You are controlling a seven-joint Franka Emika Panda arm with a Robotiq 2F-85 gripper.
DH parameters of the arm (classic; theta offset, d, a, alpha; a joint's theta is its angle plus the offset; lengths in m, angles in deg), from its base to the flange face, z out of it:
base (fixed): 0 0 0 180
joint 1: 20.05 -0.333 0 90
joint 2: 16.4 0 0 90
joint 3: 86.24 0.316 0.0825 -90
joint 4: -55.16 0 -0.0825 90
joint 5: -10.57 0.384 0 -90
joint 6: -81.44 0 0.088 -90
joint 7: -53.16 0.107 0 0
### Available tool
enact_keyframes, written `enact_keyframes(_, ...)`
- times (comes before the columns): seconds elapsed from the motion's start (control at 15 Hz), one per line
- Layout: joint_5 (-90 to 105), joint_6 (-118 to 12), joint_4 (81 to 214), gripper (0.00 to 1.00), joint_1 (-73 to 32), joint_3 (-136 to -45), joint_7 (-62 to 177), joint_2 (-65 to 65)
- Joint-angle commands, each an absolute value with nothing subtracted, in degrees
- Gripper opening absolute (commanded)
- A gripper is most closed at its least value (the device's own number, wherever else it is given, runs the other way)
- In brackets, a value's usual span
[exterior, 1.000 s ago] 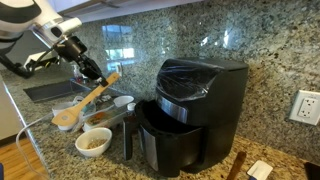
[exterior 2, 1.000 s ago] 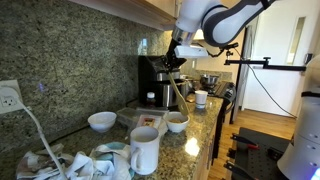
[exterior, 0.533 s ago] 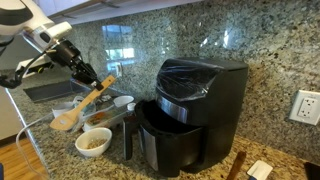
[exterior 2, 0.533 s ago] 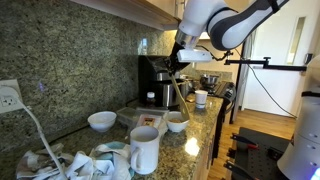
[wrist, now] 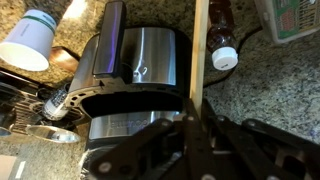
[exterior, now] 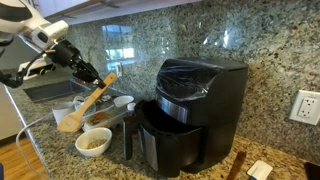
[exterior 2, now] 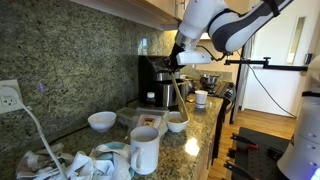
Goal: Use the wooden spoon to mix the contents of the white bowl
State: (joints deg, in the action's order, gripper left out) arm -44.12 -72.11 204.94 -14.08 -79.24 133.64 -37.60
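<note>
**Status.** The tool (exterior: pixel 87 71) is clamped shut on the upper handle of the wooden spoon (exterior: pixel 89 99). In the wrist view the handle runs straight out from between the closed jaws toward 12 o'clock.

**Change.** Over the last second the tool has drifted slightly sideways. The spoon head has moved only a little and has stayed at much the same height. No descent is evident.

**Position.** In an exterior view the spoon slopes from the tool toward 7 o'clock. Its head hangs at about 10 o'clock from the white bowl (exterior: pixel 92 152), clear of the contents (exterior: pixel 94 141). The bowl stands on the tabletop (exterior: pixel 283 150), near the black air fryer (exterior: pixel 195 105), at its 8 o'clock.

**Meaning for the task.** The grasp is complete, but mixing has not begun. The likely next step is to bring the head over the bowl and lower it into the contents. Lateral alignment cannot be confirmed from these views.
</note>
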Motion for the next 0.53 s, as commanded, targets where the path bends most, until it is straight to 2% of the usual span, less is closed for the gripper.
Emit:
enact_keyframes(0.0,-50.18,-71.14,203.76,0.05,-11.69,-77.38,138.78,-37.63)
enact_keyframes(0.47,-62.10,-69.94,202.84,0.05,-9.96,-74.63,152.13,-36.84)
